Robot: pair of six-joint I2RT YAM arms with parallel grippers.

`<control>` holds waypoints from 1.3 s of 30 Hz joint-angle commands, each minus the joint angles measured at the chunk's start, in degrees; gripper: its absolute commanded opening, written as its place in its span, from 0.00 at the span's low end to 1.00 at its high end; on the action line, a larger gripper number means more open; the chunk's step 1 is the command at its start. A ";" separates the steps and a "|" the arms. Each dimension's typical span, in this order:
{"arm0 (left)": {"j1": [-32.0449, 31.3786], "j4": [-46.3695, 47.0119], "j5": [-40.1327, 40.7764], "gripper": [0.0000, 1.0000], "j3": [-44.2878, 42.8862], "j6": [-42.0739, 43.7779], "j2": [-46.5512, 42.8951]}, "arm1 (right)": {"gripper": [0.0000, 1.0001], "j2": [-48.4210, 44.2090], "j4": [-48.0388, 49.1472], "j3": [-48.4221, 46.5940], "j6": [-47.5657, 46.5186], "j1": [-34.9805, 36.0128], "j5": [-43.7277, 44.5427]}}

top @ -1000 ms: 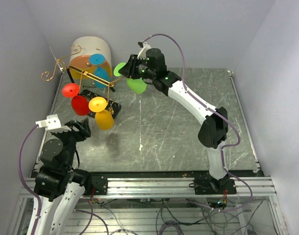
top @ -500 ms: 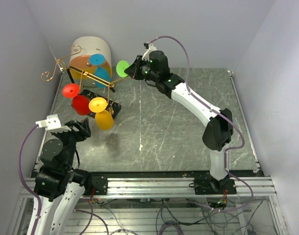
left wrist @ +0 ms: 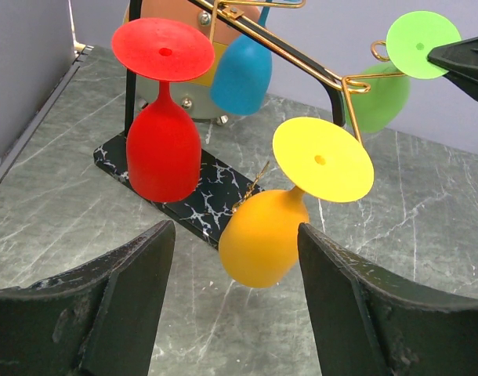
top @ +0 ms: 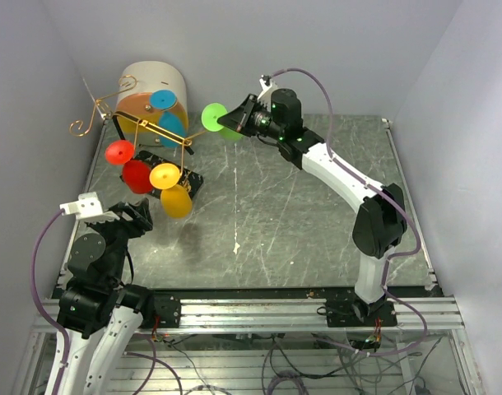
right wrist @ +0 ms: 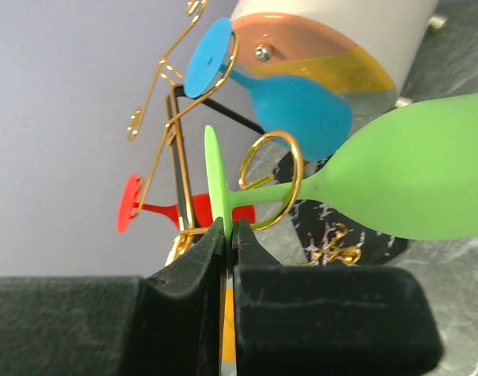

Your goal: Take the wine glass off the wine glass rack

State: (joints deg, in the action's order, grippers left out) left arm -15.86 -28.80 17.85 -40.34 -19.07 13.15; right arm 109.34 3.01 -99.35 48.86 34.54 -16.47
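The gold wire wine glass rack point(top: 144, 125) stands on its black speckled base point(top: 185, 183) at the table's back left. It also shows in the left wrist view point(left wrist: 294, 59). My right gripper point(top: 231, 122) is shut on the foot disc of the green wine glass point(top: 211, 116), pinching it edge-on point(right wrist: 215, 176). The glass lies tilted, bowl point(right wrist: 411, 180) to the right. Its stem crosses the rail's curled gold end point(right wrist: 274, 176); I cannot tell whether it is inside the curl. My left gripper point(top: 136, 216) is open and empty, high in front of the rack point(left wrist: 235, 290).
Red point(top: 127, 164), yellow point(top: 170, 188) and blue point(top: 167, 115) glasses hang upside down from the rails. A cream drum with an orange face point(top: 152, 86) stands behind the rack. Grey walls close the back and both sides.
My right gripper has moved right and turned, carrying the green glass along toward the rail's right end. Its bowl has swung up from below the gripper. The left arm has not moved.
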 commanded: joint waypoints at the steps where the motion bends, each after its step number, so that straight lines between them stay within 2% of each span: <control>1: -0.18 0.67 0.08 0.75 -1.15 0.27 0.29 | 0.00 -1.89 7.96 -0.53 5.43 -2.02 -5.90; 9: -0.17 0.56 0.08 0.75 -1.15 0.22 0.31 | 0.00 2.08 7.53 -5.90 7.92 -1.94 -11.90; 18: -0.16 0.67 0.00 0.75 -1.15 0.26 0.28 | 0.00 3.80 7.91 -6.53 9.13 -1.55 -13.82; 30: -0.19 0.67 0.00 0.75 -1.15 0.26 0.30 | 0.00 4.69 0.73 -8.55 6.37 -1.10 -10.05; 39: -0.23 0.58 0.08 0.75 -1.24 0.26 0.24 | 0.00 5.98 -1.23 -9.54 6.13 -1.06 -9.17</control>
State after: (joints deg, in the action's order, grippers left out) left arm -15.86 -28.80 17.85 -40.34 -19.07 13.15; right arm 114.32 1.83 -107.37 55.81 33.12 -26.28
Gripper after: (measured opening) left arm 0.747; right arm 0.024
